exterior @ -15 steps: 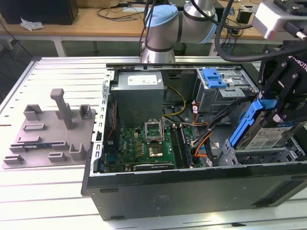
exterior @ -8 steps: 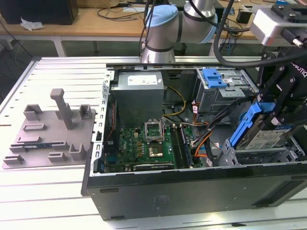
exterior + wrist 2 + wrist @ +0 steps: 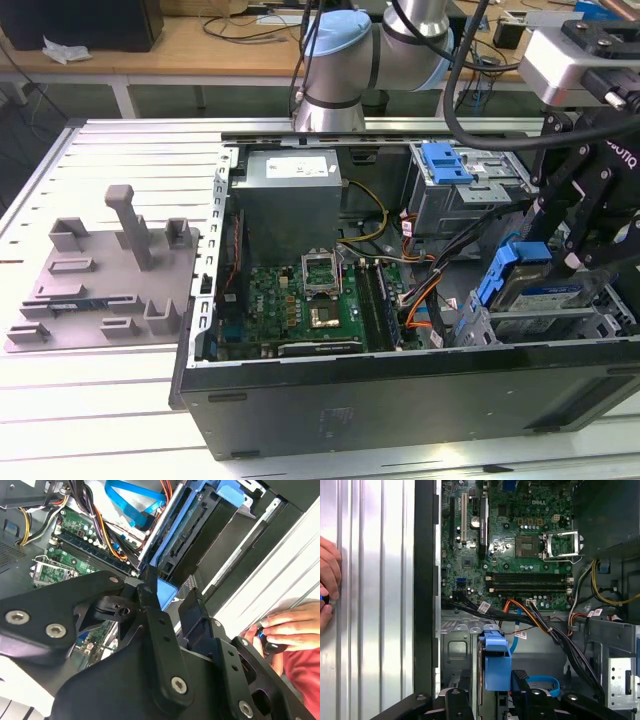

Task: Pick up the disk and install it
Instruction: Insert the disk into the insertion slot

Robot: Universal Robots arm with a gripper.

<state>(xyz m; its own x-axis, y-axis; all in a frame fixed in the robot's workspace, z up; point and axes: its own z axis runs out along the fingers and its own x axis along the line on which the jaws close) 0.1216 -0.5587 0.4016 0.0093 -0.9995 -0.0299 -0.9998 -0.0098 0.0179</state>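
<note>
We judge the pick-up done and the install step in hand. The gripper point(image 3: 578, 240) hangs over the corner of the open computer case point(image 3: 400, 395) at the exterior view's right, with the disk point(image 3: 548, 292) let go. The jaws are opening around the disk, 1 finger on either side. In the first wrist view the disk's blue bracket point(image 3: 496, 662) stands edge-on between the 2 black fingers point(image 3: 454, 697). In the second wrist view the same blue end shows by the open fingers.

The disk is tilted. Its lower part lies in the grey drive cage point(image 3: 545, 328), and the bracket end is raised toward the exterior view's left. We cannot tell whether it already touches the cage's rails, but by our reading it is not seated flat.

A bundle of orange and black cables point(image 3: 420, 300) runs from the motherboard point(image 3: 300, 300) toward the cage and passes just beside the bracket. A person's hand point(image 3: 327, 587) rests on the slatted table point(image 3: 120, 400) outside the case wall, well apart from the gripper.

As we judge it, the next move calls for levelling the disk square to the cage. It must stay clear of those cables. The push should be gentle, since the plastic bracket looks likely to flex or catch.
</note>
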